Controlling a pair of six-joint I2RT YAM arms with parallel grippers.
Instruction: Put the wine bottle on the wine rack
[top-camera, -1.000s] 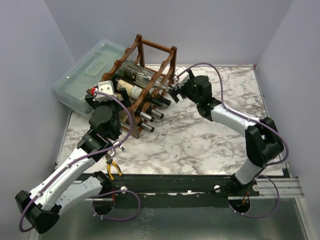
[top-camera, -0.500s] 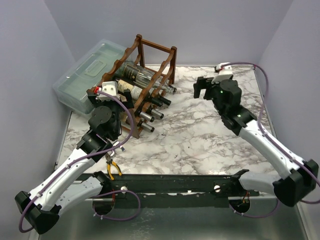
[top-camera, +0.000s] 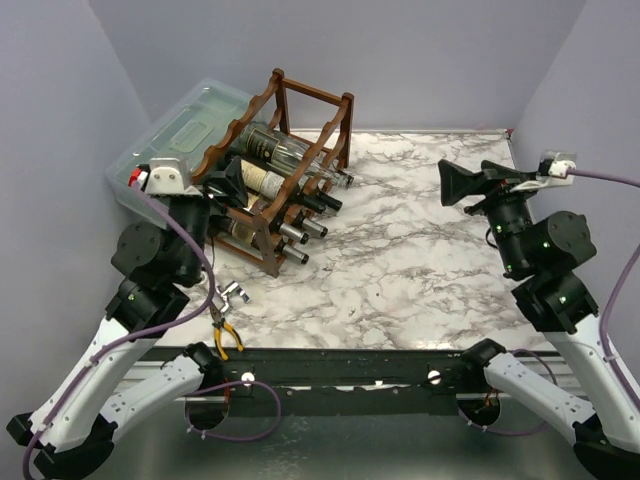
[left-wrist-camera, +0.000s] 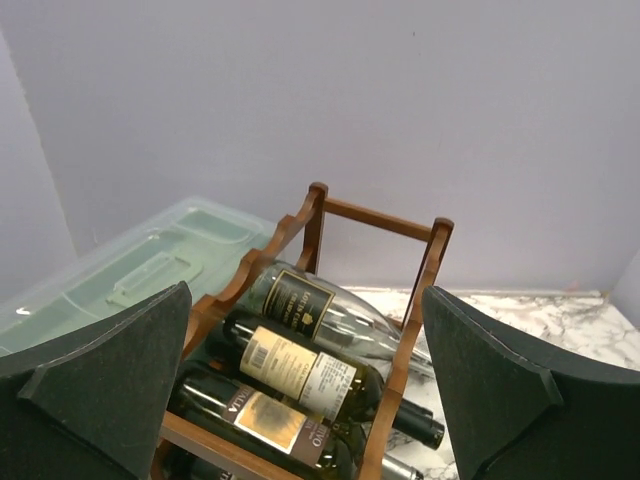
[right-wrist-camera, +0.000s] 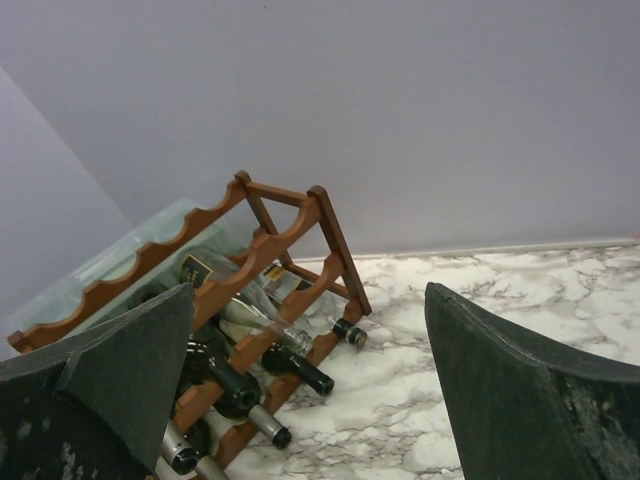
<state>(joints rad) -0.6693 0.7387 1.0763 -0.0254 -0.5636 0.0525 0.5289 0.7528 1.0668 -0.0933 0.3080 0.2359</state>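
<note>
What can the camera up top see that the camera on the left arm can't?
Only the top view shows the yellow-handled pliers near the table's front edge, both arms, and the right pincer, open and away from the rack. Only the left wrist view shows the left pincer from the inside, wide open, and the bottle labels close up. Both show the wine rack with bottles lying in it, the see-through plastic box beside it, and the marble table.
</note>
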